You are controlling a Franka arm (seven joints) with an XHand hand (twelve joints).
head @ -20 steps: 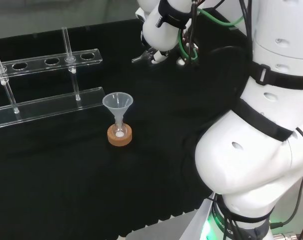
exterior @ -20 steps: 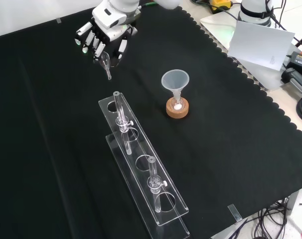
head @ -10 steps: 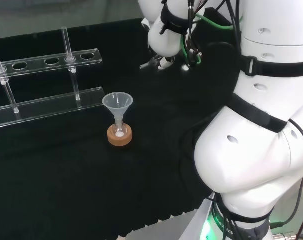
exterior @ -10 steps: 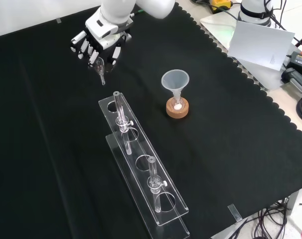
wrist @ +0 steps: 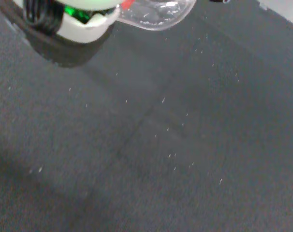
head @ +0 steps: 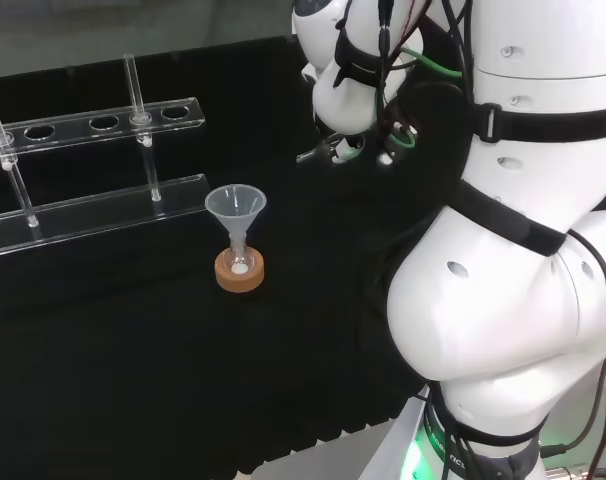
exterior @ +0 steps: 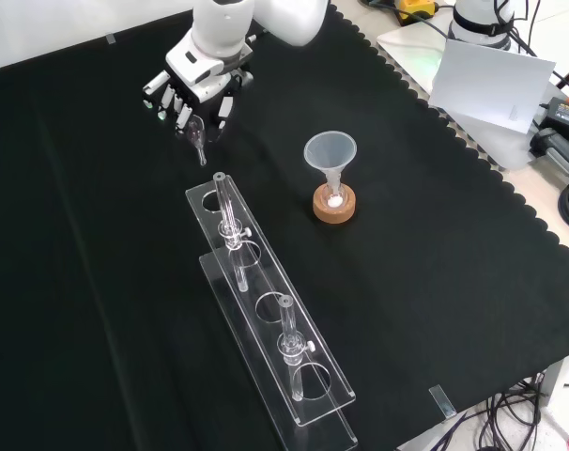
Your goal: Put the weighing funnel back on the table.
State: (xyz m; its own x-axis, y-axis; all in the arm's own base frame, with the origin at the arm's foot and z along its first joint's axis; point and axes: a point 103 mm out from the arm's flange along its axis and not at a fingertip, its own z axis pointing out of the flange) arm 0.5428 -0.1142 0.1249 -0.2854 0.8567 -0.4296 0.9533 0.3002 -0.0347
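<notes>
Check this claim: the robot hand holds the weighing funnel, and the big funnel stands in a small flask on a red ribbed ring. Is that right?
Not quite. The front view shows the flask on a cork ring, not a red ribbed one. The rest holds: the robot hand holds the weighing funnel, and the funnel stands in the flask.

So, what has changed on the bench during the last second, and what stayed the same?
The hand moved, keeping hold of the weighing funnel: in the head view it went down and to the right, seemingly nearer the cloth. Nothing was let go. The funnel in its flask on the cork ring and the tube rack stayed in place.
</notes>
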